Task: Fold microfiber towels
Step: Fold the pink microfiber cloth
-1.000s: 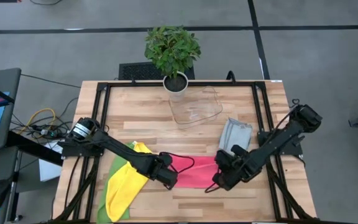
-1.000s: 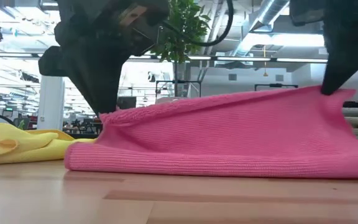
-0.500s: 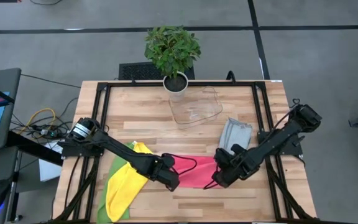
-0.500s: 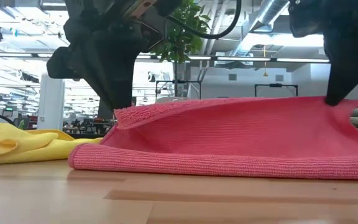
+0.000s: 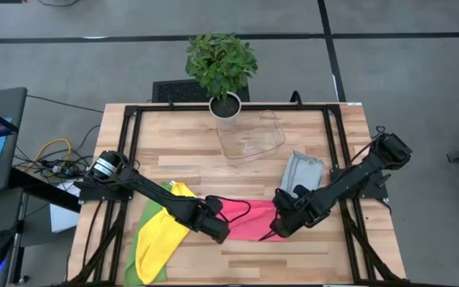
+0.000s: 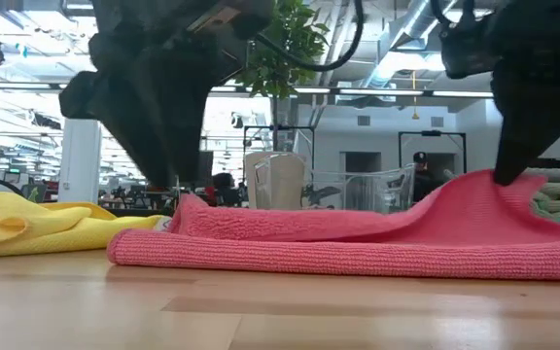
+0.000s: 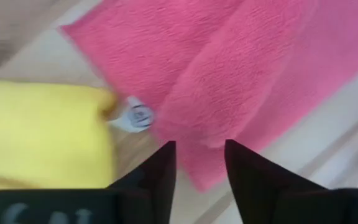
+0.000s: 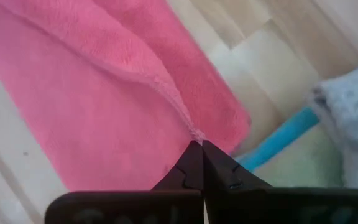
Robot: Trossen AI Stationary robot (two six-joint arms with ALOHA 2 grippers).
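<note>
Left tool (image 7: pixel 197 163) released pink towel (image 5: pixel 245 220), hovers above; right tool (image 8: pixel 201 163) pinching far corner.

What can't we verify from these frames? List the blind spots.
- Green microfiber towel: mostly covered by the yellow microfiber towel in the high view, so its fold state is unknown.
- Folded light grey towel with teal edging: cut off by the edge in the low and right wrist views.
- Pink microfiber towel: its corner under the right gripper is hidden by the shut fingers.
</note>
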